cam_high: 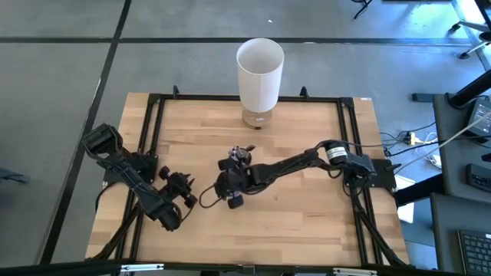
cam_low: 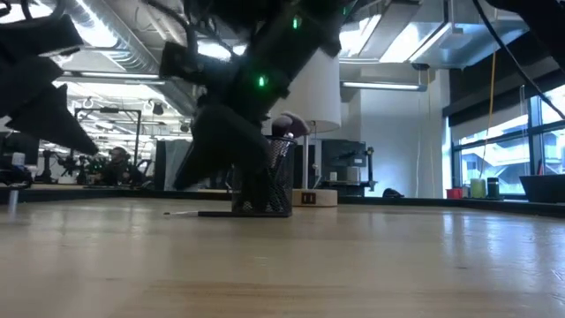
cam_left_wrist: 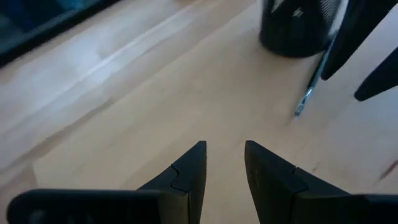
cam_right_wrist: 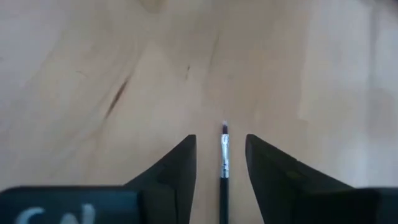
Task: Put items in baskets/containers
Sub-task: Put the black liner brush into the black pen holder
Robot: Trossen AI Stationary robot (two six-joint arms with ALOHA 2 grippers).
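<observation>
Right tool low over the tabletop, fingers parted, one thin makeup brush lying loose below them. Dark round cup just beside, brushes inside. Left tool waiting nearby, narrowly parted, empty.

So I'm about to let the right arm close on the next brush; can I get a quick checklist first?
1. Brush lies between the right gripper fingers: not yet.
2. Right fingers open above the brush: ok.
3. Brush flat on the table, nothing between the fingers: ok.
4. Dark cup upright by the right gripper, brushes already in it: ok.
5. Left gripper apart, open, holding nothing: ok.
6. Further brushes left on the table: cannot tell.
</observation>
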